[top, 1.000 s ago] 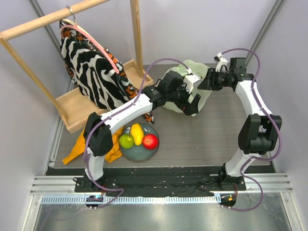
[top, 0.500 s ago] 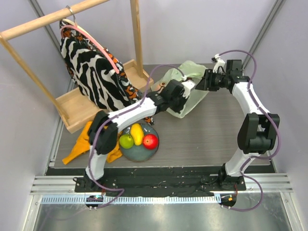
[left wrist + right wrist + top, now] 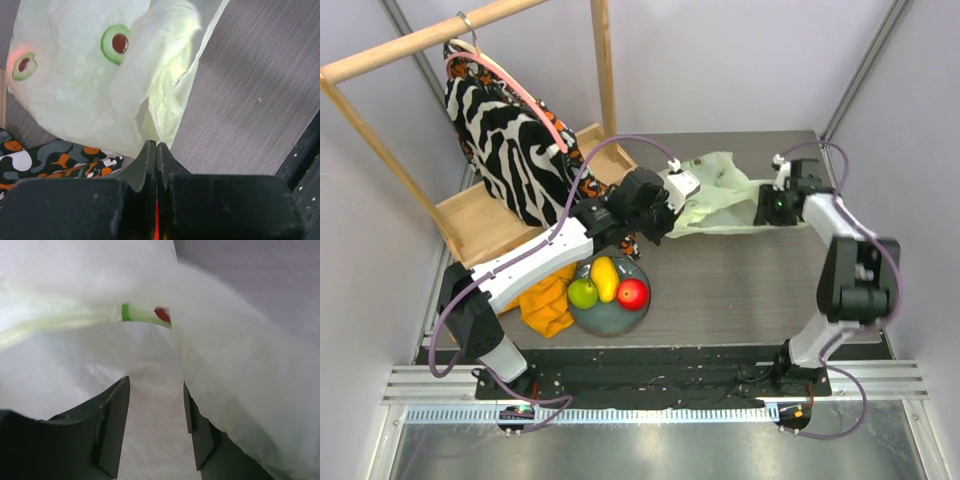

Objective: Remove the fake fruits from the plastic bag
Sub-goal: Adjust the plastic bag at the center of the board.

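The plastic bag (image 3: 720, 195) is stretched between my two grippers, its left end held up above the table; no fruit bulge shows in it. My left gripper (image 3: 672, 212) is at its left end, its jaws shut on a folded edge of the plastic bag (image 3: 165, 100). My right gripper (image 3: 767, 207) is at the bag's right end, jaws apart, and the bag's film (image 3: 225, 365) lies between and over its fingers. On the grey-blue plate (image 3: 610, 318) sit a green apple (image 3: 583, 293), a yellow mango (image 3: 605, 277) and a red apple (image 3: 633, 293).
A wooden rack (image 3: 490, 225) with a zebra-print cloth (image 3: 515, 140) stands at the back left. A camouflage-patterned cloth (image 3: 50, 155) lies just left of the bag, and an orange cloth (image 3: 545, 305) lies beside the plate. Walls close in both sides.
The left gripper closed on the bag's edge and drew back to the left. The right gripper sank to the right and opened slightly. The bag went from bunched to stretched out sideways, its left end still held up.
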Controlling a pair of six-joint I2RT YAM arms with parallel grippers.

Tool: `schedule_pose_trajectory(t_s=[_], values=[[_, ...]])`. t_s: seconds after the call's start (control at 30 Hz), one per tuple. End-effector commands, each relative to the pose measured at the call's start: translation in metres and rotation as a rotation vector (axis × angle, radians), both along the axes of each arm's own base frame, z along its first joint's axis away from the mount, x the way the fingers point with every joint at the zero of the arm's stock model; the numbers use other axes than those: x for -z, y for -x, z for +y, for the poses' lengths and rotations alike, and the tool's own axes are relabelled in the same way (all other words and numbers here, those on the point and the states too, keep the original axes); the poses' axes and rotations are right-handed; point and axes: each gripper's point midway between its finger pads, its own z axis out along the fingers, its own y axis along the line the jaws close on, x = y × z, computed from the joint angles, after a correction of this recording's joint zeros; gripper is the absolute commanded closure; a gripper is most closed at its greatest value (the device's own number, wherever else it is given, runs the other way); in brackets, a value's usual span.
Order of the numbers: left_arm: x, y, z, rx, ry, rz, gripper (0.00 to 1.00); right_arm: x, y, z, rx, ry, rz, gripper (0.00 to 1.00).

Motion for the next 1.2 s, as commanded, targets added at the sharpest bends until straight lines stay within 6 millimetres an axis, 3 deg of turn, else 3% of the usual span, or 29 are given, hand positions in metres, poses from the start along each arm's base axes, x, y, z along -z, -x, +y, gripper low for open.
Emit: schedule_pose_trajectory(t_s=[0.0, 0.03, 0.1, 0.17, 0.2, 0.27, 0.33, 0.37, 0.43, 0.53, 0.67, 0.77, 0.97, 1.07, 1.17], values=[[0.014, 0.011, 0.01, 0.059, -0.07, 0.008, 1.0, -0.065, 0.07, -0.019, -0.041, 0.138, -0.095, 0.46], [0.012, 0.016, 0.014, 0.056, -0.069, 0.012, 1.0, -0.084, 0.086, -0.004, -0.09, 0.102, -0.148, 0.46], [0.012, 0.019, 0.025, 0.034, -0.084, 0.003, 1.0, -0.095, 0.106, 0.022, -0.192, 0.03, -0.166, 0.46], [0.01, 0.011, 0.038, -0.027, -0.093, -0.053, 1.0, -0.113, 0.118, 0.061, -0.375, -0.066, -0.25, 0.43], [0.009, 0.007, 0.039, -0.046, -0.092, -0.07, 1.0, -0.12, 0.113, 0.072, -0.422, -0.081, -0.302, 0.41], [0.005, -0.004, 0.038, -0.109, -0.075, -0.088, 1.0, -0.11, 0.107, 0.1, -0.491, -0.121, -0.287, 0.39], [-0.004, -0.014, 0.033, -0.176, -0.036, -0.091, 1.0, -0.114, 0.092, 0.113, -0.52, -0.158, -0.288, 0.45], [-0.012, -0.026, 0.034, -0.252, -0.018, -0.106, 1.0, -0.102, 0.086, 0.119, -0.527, -0.196, -0.237, 0.46], [-0.019, -0.035, 0.033, -0.321, 0.013, -0.116, 1.0, -0.107, 0.073, 0.121, -0.532, -0.2, -0.255, 0.48], [-0.026, -0.04, 0.028, -0.371, 0.064, -0.101, 1.0, -0.11, 0.07, 0.127, -0.596, -0.203, -0.263, 0.5], [-0.022, -0.039, 0.026, -0.421, 0.112, -0.04, 1.0, -0.112, 0.088, 0.141, -0.703, -0.267, -0.236, 0.51], [-0.004, -0.043, 0.042, -0.528, 0.088, -0.025, 1.0, -0.099, 0.099, 0.146, -0.727, -0.219, -0.206, 0.55], [-0.017, -0.051, 0.042, -0.559, 0.119, -0.056, 1.0, -0.121, 0.106, 0.156, -0.779, -0.219, -0.272, 0.58], [-0.03, -0.056, 0.036, -0.55, 0.148, -0.071, 1.0, -0.107, 0.113, 0.158, -0.793, -0.207, -0.228, 0.6], [-0.036, -0.056, 0.03, -0.528, 0.161, -0.07, 1.0, -0.091, 0.106, 0.156, -0.741, -0.173, -0.206, 0.68]])
